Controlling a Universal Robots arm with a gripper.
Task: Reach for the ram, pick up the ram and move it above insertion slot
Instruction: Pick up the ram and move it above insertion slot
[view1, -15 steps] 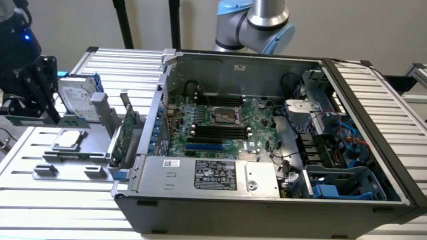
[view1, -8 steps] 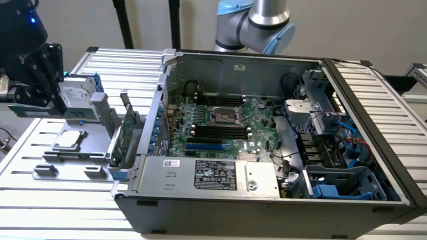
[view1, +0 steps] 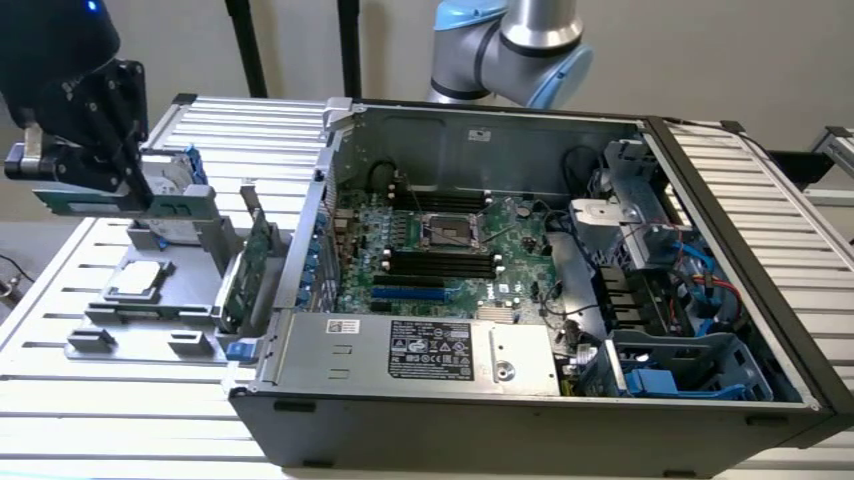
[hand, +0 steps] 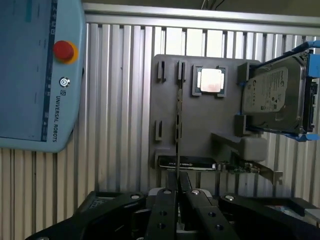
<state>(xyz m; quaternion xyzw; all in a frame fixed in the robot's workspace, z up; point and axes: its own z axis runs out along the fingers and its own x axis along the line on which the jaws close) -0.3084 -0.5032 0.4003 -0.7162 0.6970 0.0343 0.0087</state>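
1. Black two-finger gripper (hand: 177, 194) is closed narrowly on the ram (hand: 177, 131), a long, thin green circuit-board strip. In the wrist view the strip shows edge-on, running out from between the fingers.
2. In the exterior view the gripper (view1: 91, 186) hangs at the exterior view's left, with the ram (view1: 118, 204) lying level beneath it, clear of the grey plastic holder plate (view1: 134, 335).
3. On that plate (hand: 200, 127) sit a square silver processor chip (hand: 210, 80) and a silver hard drive (hand: 272, 97) in a blue bracket. A taller green expansion card (view1: 254, 262) stands upright between the plate and the case.
4. Judgement: reaching and picking up look done, and the step in hand is the carry.
5. The open dark-grey computer case (view1: 534, 122) lies towards the exterior view's right, well apart from the ram. The black memory slots (view1: 434, 263) sit on its green motherboard (view1: 514, 225).
6. Judgement: the carry calls for clearing the case wall, keeping the strip level and lining its long edge with a slot.
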